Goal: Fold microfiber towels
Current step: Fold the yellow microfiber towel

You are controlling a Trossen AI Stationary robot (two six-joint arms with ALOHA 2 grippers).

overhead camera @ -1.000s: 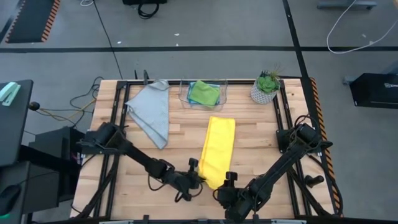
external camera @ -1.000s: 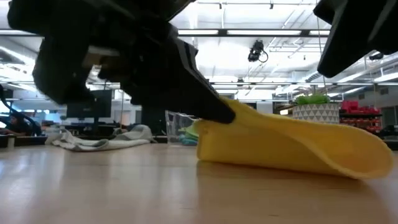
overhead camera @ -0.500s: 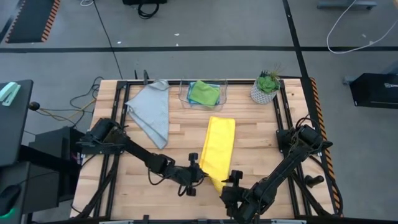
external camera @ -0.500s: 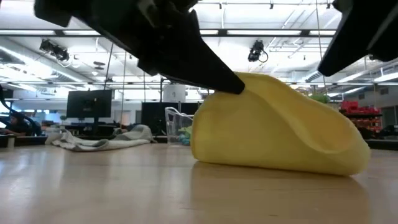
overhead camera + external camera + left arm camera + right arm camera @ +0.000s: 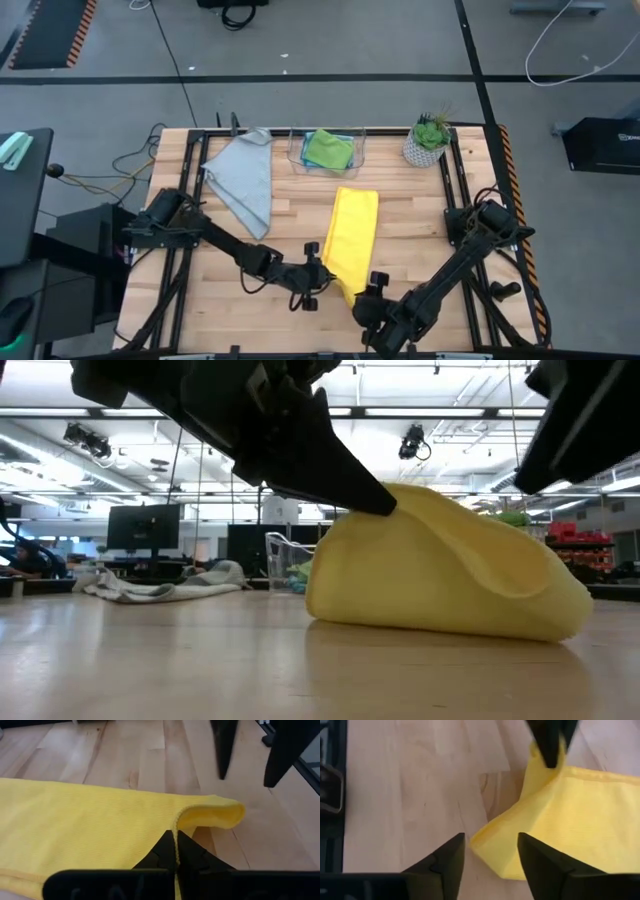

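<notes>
Four towels in view from above. The yellow towel (image 5: 351, 240) lies folded long in the middle of the table (image 5: 410, 215), its near corner lifted and curled over — the left gripper (image 5: 318, 272) is clenched on that corner at lower centre. The right gripper (image 5: 372, 291), jaws half open, sits just beside the same corner. One grey towel (image 5: 244, 180) lies upper left; one green and one blue towel (image 5: 329, 149) rest in the clear bin (image 5: 361, 141) at top centre.
</notes>
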